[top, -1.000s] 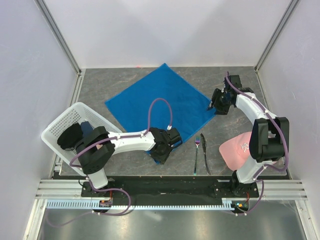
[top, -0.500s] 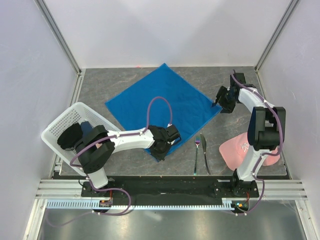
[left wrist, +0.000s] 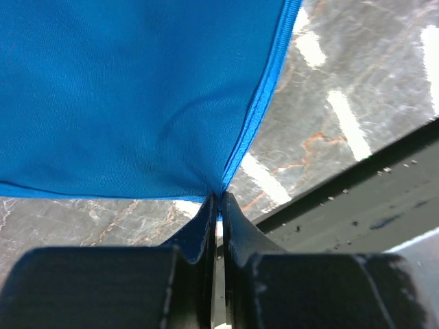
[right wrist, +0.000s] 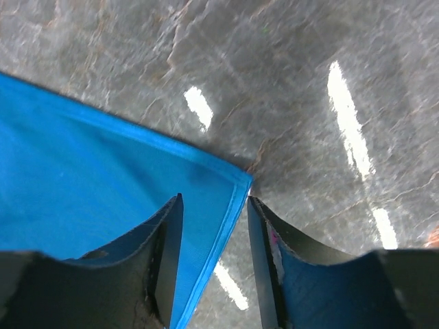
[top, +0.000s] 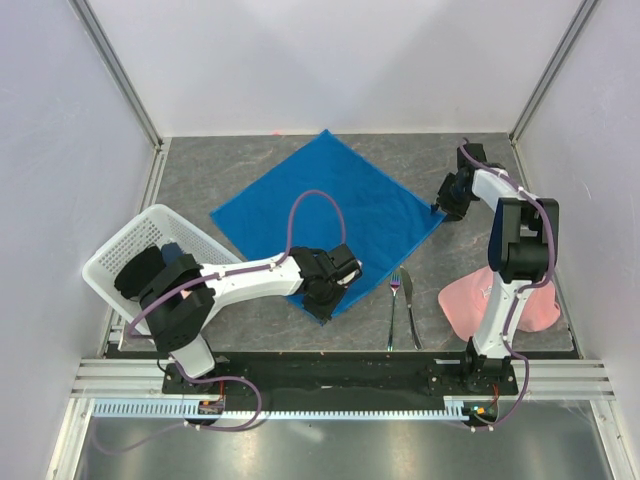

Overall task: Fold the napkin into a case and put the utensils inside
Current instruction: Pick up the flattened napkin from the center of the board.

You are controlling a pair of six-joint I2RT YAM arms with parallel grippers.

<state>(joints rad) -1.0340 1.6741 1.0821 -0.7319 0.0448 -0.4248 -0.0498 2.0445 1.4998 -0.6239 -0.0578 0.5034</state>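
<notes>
The bright blue napkin (top: pixel 325 210) lies spread as a diamond on the grey table. My left gripper (top: pixel 338 283) is shut on the napkin's near corner (left wrist: pixel 221 190), the cloth pinched between its fingertips. My right gripper (top: pixel 443 203) stands open over the napkin's right corner (right wrist: pixel 236 179), one finger (right wrist: pixel 168 233) above the cloth and the other finger (right wrist: pixel 264 236) above the bare table. The fork (top: pixel 393 305) and knife (top: pixel 410 308) lie side by side on the table near the front, right of the napkin.
A white basket (top: pixel 118 252) holding dark items sits at the left. A pale pink cloth (top: pixel 470 300) lies at the right, behind the right arm's base. Grey walls close in the table on three sides.
My left gripper has shut on the napkin's near corner. My right gripper has come down over the napkin's right corner, and its jaws have narrowed somewhat.
</notes>
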